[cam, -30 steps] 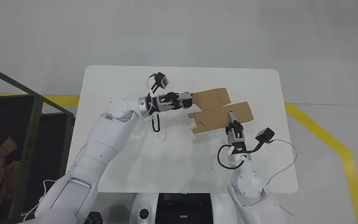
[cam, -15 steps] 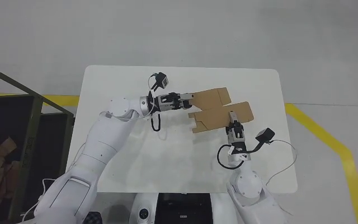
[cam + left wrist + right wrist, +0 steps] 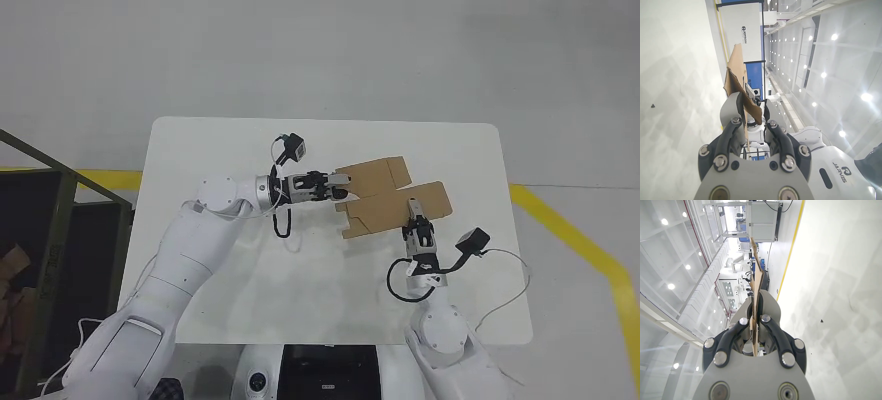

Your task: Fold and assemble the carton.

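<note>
A flat brown carton [image 3: 385, 195] is held above the right half of the white table [image 3: 230, 290]. My left gripper [image 3: 343, 183] is at the carton's left end. In the left wrist view it [image 3: 752, 103] is open, and a bent flap of the carton [image 3: 735, 75] runs slantwise across the gap between its fingers. My right gripper [image 3: 415, 213] holds the carton's near edge from the robot's side. In the right wrist view it [image 3: 756, 302] is shut on the cardboard [image 3: 758, 279], which stands edge-on between the pads.
A dark green rack [image 3: 60, 250] stands on the floor left of the table. A yellow floor line [image 3: 560, 225] runs past the right side. A thin cable [image 3: 500, 290] loops from the right wrist over the table's near right corner.
My left arm has shifted slightly right toward the carton, and its gripper now sits a little farther over the carton's left end. The right gripper and the carton have stayed nearly still.
</note>
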